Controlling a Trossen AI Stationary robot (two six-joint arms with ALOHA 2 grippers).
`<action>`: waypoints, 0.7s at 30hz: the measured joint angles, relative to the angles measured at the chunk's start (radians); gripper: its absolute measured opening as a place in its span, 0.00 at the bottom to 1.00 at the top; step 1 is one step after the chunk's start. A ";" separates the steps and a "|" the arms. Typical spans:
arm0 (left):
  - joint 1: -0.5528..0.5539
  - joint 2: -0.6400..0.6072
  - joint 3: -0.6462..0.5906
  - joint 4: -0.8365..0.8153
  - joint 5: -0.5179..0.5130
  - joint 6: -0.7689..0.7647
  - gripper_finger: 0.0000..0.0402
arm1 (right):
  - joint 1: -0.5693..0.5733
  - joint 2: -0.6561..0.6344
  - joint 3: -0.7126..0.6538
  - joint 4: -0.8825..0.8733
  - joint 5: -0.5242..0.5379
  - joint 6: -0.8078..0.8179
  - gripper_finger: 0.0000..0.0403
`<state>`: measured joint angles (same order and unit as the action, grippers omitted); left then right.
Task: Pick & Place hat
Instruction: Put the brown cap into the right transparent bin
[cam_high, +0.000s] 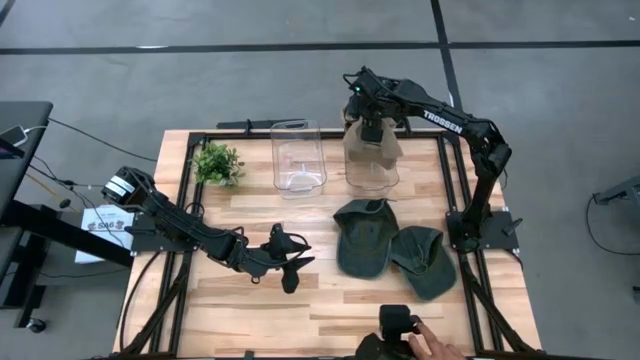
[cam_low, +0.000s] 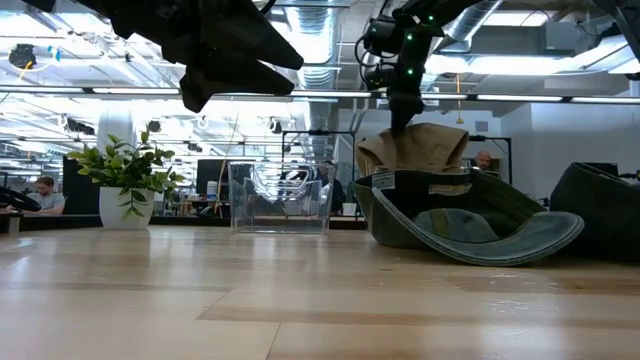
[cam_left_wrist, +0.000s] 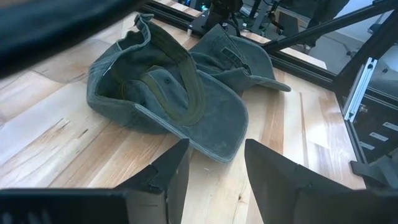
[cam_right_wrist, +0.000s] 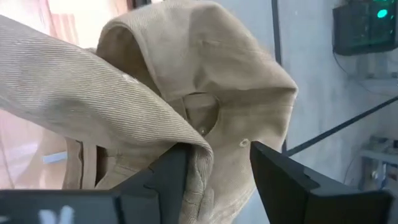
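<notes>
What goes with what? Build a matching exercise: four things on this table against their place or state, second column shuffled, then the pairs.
Things
1. tan hat
2. left gripper
3. potted plant
4. green hat

Places or states
A. lying upside down on the wood
B. pinched by the right gripper over a clear bin
C. open, hovering, holding nothing
D. standing by the table's far left corner

Pairs: 1-B, 2-C, 3-D, 4-A

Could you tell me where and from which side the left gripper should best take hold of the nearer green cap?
Probably the brim. The green cap lies upside down, its brim flat on the table and pointing toward the table's front edge; the left gripper's fingers are open just short of the cap. Coming in low from the left, one finger could slip under the brim's edge; the crown looks soft and crumpled.
</notes>
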<state>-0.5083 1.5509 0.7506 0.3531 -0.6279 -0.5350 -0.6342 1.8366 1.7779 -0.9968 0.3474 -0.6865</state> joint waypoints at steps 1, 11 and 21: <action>0.000 0.000 0.000 0.000 0.000 0.000 0.38 | 0.000 0.000 0.000 0.003 0.004 -0.002 0.38; 0.000 0.000 0.000 -0.005 0.000 0.000 0.38 | -0.001 0.000 0.000 0.011 0.098 -0.004 0.31; 0.000 0.000 0.000 -0.014 0.000 0.000 0.38 | -0.001 0.000 0.000 0.045 0.224 -0.011 0.48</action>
<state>-0.5083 1.5509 0.7506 0.3394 -0.6281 -0.5354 -0.6350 1.8366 1.7779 -0.9522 0.5710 -0.6979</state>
